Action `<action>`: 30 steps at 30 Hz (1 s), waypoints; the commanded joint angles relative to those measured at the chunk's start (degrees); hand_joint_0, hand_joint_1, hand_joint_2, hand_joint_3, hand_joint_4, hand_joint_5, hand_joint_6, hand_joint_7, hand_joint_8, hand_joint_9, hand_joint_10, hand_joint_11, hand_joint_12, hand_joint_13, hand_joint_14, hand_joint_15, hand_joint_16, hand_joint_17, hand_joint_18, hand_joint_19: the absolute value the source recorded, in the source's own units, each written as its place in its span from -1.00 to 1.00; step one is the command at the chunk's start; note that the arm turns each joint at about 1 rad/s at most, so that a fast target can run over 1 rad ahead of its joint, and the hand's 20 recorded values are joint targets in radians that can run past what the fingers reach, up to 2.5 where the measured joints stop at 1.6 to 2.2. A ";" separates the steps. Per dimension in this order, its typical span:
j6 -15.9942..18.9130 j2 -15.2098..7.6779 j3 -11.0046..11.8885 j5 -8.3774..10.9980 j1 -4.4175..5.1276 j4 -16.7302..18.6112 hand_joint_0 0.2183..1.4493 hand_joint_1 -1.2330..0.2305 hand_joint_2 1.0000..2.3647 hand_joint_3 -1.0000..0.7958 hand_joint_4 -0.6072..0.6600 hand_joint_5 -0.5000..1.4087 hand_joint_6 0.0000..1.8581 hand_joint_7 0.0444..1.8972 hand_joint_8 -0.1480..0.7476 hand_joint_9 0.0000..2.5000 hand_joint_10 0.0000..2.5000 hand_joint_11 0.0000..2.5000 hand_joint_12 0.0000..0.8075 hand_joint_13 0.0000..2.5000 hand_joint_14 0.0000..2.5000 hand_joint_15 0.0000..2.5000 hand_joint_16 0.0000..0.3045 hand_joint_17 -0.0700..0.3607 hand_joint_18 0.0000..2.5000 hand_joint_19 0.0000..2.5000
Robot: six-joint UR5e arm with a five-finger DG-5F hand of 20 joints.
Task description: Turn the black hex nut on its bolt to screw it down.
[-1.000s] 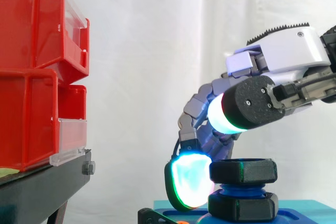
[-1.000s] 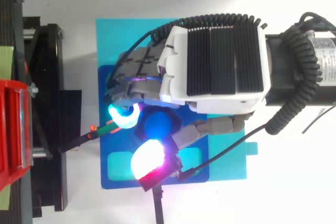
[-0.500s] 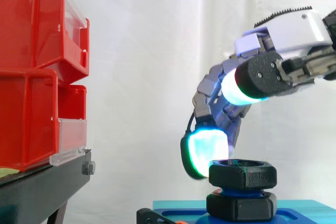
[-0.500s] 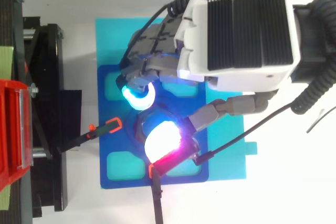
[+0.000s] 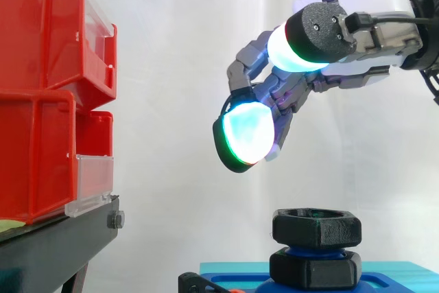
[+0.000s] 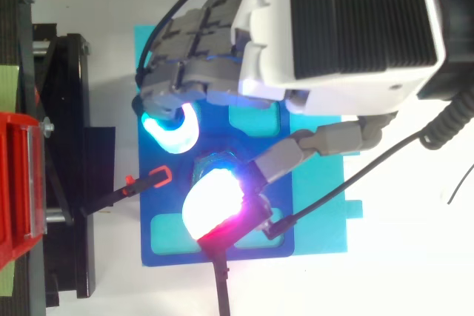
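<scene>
The black hex nut (image 5: 317, 228) sits on a blue bolt above a second black nut (image 5: 315, 269), on a dark blue base plate (image 6: 167, 253). My hand (image 5: 357, 5) hangs well above the nut and touches nothing. Its fingers are loosely bent, with a cyan-green glowing fingertip (image 5: 247, 135) up and to the left of the nut. In the top view the hand (image 6: 333, 27) covers the plate's far side, and the white-glowing thumb pad (image 6: 211, 201) lies over most of the nut (image 6: 209, 162). The hand is open and holds nothing.
Stacked red bins (image 5: 48, 94) stand on a black stand (image 5: 55, 252) at the left. A black clamp with an orange tip (image 6: 152, 177) reaches the plate from the stand. The plate rests on a cyan board (image 6: 326, 220).
The hand has risen well above the nut, its fingers drawing slightly closer together. The nut stays on its bolt.
</scene>
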 commanded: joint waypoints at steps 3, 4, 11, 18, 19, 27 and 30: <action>0.09 -1.69 -0.13 0.20 0.76 1.71 -0.58 0.42 -1.00 -0.44 0.50 -0.64 -0.45 0.15 0.16 -0.47 -0.99 -0.60 0.00 -0.45 -0.99 -0.84 -0.62 -0.08 -0.37 -0.75; 0.00 -1.69 -0.13 0.20 0.94 1.79 -0.57 0.45 -1.00 -0.44 0.50 -0.64 -0.46 0.16 0.16 -0.47 -0.99 -0.60 0.00 -0.45 -1.00 -0.84 -0.62 -0.08 -0.37 -0.75; 0.17 -1.69 -0.74 0.29 2.43 1.53 -0.57 0.49 -1.00 -0.44 0.49 -0.64 -0.46 0.17 0.16 -0.47 -0.99 -0.60 0.00 -0.45 -0.99 -0.84 -0.62 -0.08 -0.37 -0.74; 1.05 -1.69 -2.85 0.99 3.58 3.55 -0.55 0.45 -1.00 -0.44 0.33 -0.64 -0.45 0.15 0.14 -0.47 -0.99 -0.63 -0.02 -0.45 -1.00 -0.84 -0.63 -0.09 -0.37 -0.75; 1.14 -1.69 -2.94 0.99 3.66 3.82 -0.55 0.45 -1.00 -0.44 0.34 -0.64 -0.45 0.15 0.13 -0.47 -0.99 -0.63 -0.02 -0.45 -1.00 -0.84 -0.63 -0.09 -0.37 -0.74; 1.49 -1.69 -2.94 0.90 3.75 4.87 -0.56 0.43 -1.00 -0.44 0.37 -0.64 -0.46 0.14 0.13 -0.47 -0.99 -0.63 -0.01 -0.45 -1.00 -0.84 -0.63 -0.09 -0.36 -0.74; 1.40 -1.69 -2.94 0.90 3.75 6.19 -0.56 0.42 -1.00 -0.44 0.39 -0.64 -0.46 0.13 0.13 -0.47 -0.99 -0.63 -0.01 -0.45 -1.00 -0.84 -0.63 -0.09 -0.37 -0.74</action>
